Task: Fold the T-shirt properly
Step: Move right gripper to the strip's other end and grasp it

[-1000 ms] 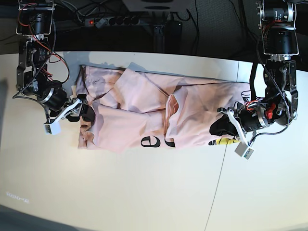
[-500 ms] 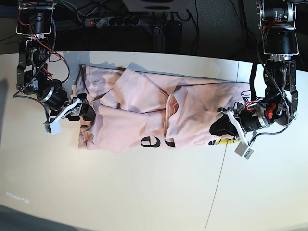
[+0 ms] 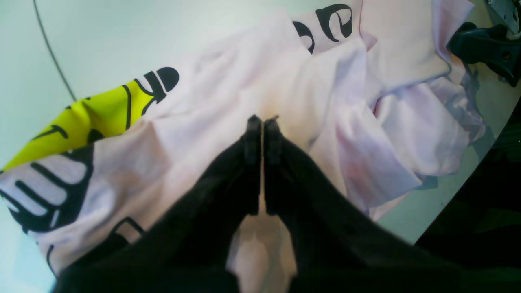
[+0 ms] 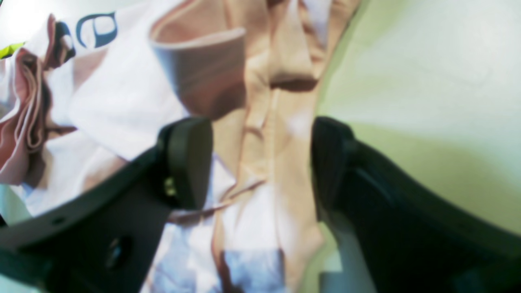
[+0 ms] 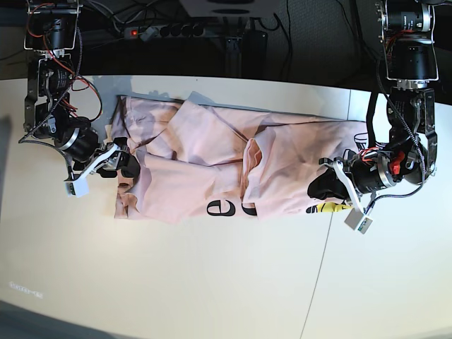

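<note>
On white table [image 5: 212, 282], rumpled T-shirt [image 5: 212, 162].

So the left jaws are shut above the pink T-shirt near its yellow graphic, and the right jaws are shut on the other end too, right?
Not quite. The left gripper is indeed shut above the T-shirt near the yellow graphic. But the right gripper is open: the right wrist view shows its jaws standing wide apart, straddling the fabric edge without clamping it.
</note>
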### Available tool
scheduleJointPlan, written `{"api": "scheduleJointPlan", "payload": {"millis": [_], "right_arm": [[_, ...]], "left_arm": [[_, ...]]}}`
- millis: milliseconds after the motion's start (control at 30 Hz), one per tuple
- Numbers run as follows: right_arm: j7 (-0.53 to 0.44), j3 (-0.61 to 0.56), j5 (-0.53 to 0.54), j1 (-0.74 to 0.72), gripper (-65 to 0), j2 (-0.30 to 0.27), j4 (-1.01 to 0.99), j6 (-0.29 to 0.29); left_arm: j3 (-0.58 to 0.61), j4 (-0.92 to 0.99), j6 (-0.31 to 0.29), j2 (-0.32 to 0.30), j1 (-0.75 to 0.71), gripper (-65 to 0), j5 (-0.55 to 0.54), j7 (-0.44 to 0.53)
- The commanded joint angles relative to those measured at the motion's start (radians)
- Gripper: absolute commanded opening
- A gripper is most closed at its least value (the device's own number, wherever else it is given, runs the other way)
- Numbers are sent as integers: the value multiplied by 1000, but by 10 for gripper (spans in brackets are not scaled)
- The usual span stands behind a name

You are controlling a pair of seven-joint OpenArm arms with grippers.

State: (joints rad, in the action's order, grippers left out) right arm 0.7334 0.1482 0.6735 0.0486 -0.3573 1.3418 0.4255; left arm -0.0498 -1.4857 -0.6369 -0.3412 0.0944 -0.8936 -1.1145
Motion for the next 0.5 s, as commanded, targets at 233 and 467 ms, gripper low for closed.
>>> {"api": "scheduleJointPlan", "payload": {"millis": [233,467], "right_arm": [[83,-7,-37,16,-247,-5,-7,-37],[86,-7,-37,16,-247,29,-21,-36]], "left_arm": [[-5,-16,-29,-21,19,-637,-23,15],[-5,-16,-29,-31,19,-637,-61,14]]}}
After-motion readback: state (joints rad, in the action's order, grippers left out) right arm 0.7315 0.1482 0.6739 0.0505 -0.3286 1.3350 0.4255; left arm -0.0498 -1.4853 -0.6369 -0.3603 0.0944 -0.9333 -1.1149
